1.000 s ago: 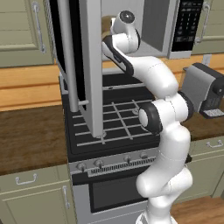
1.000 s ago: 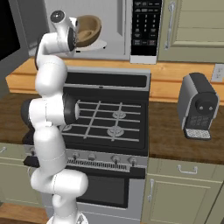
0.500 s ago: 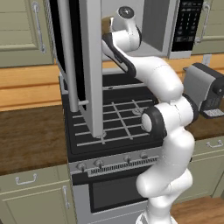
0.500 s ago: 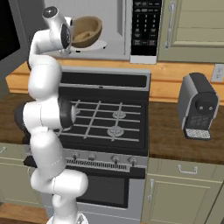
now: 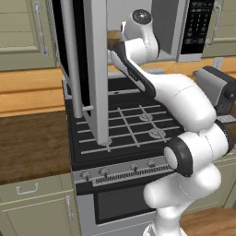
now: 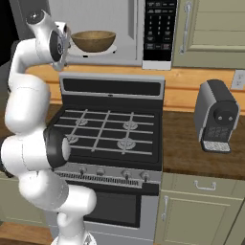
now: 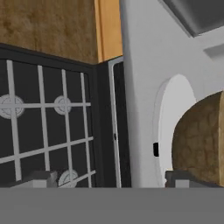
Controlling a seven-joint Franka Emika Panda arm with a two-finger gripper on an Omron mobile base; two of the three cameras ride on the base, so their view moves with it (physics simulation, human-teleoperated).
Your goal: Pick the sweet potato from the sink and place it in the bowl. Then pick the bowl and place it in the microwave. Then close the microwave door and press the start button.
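Microwave door [image 5: 85,69]: standing wide open at the left, edge-on to the arm.
End effector [image 7: 109,177]: fingers spread wide, gripping nothing, hanging at the cavity's mouth.
Bowl [image 6: 93,40]: sitting on the white turntable inside the microwave [image 6: 158,31], just beside the fingertips.
Risk: a finger could be catching the bowl's rim while backing out, dragging it off the turntable.
Arm: reaching up and forward over the stove [image 6: 107,134], wrist bent toward the cavity.
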